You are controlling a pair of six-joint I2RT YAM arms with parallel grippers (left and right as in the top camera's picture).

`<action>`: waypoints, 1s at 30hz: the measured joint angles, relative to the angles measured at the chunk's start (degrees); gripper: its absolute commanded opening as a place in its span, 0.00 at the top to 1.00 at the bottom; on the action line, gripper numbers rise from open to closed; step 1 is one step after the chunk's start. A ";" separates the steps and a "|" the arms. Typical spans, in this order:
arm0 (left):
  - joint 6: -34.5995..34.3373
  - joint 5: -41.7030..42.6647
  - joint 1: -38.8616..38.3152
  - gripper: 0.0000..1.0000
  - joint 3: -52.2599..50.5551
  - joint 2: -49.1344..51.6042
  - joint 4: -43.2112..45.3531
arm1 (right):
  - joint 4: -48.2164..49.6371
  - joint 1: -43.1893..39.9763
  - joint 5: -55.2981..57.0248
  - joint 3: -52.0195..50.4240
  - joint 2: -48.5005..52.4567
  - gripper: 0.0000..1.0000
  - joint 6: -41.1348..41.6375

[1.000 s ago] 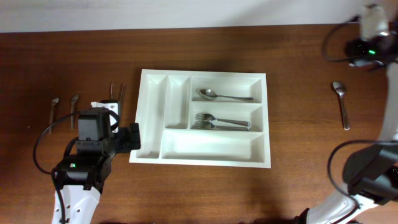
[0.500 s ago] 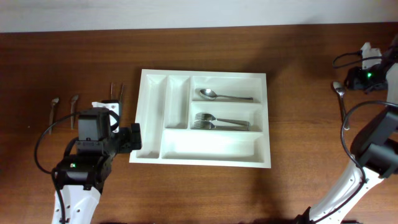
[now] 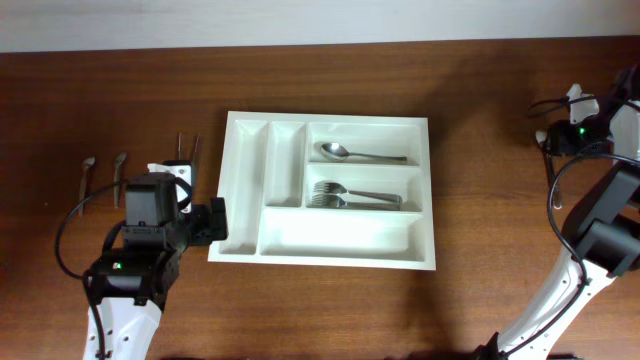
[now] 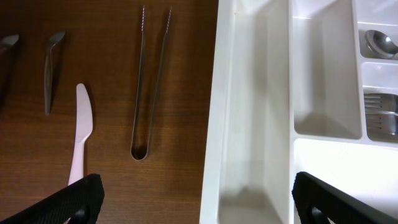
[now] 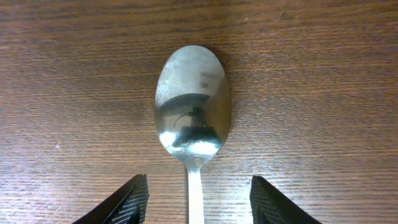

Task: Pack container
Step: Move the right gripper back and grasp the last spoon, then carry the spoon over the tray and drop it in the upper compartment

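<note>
1. Since the earlier frames, the right gripper [image 5: 198, 200] has been lowered from the far right corner of the table [image 3: 480, 80] onto a spoon [image 5: 193, 102]. Its jaws are held apart, one on either side of the handle (nothing is gripped).
2. The left gripper [image 4: 205, 200] is spread wide and held over the left wall of the container [image 4: 249, 112].
3. The container is set mid-table, with a second spoon [image 3: 350, 153] and forks [image 3: 350, 196] lodged in two of its wide compartments.

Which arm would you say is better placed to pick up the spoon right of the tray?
Right: the right gripper is open directly over the spoon, fingers either side of its handle. The left gripper hangs over the left edge of the tray.
</note>
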 measured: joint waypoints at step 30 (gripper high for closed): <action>-0.02 1.09 0.00 0.01 0.00 0.00 0.17 | 0.39 0.44 0.48 -1.03 3.08 0.96 0.83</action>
